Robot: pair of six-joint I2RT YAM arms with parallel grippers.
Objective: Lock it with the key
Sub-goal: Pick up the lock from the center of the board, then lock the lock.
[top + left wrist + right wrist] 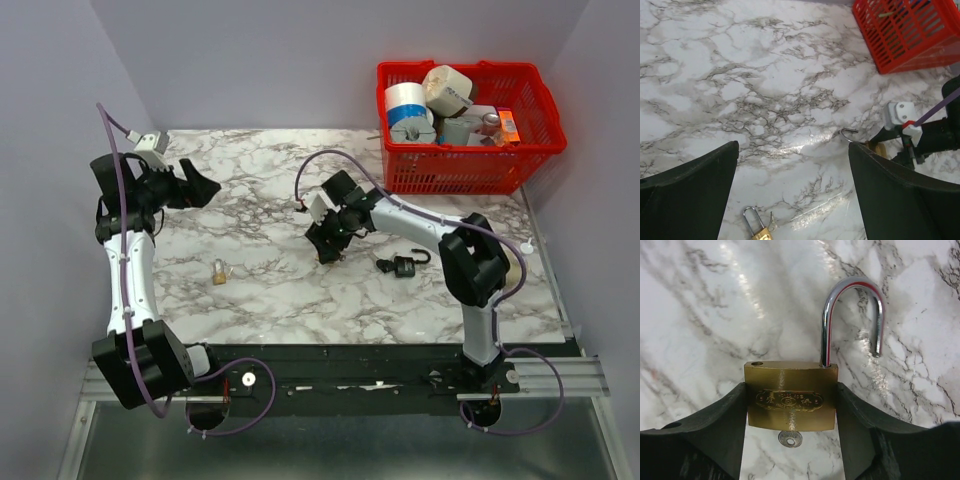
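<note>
The right hand (327, 243) clamped a brass padlock (790, 395) by its sides over the marble desk (280, 300), a grip that apparently kept the sprung-open shackle (852, 315) clear for locking. The left hand (200, 187) hung spread wide and empty near the desk's far-left corner. The key (385, 265), with a round silver head, sat in the underside of the held brass padlock.

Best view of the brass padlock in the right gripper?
Right wrist: brass padlock fills the frame, shackle open, clamped in the right gripper. Left wrist shows only its shackle and part of its body; top external mostly hides it.
</note>
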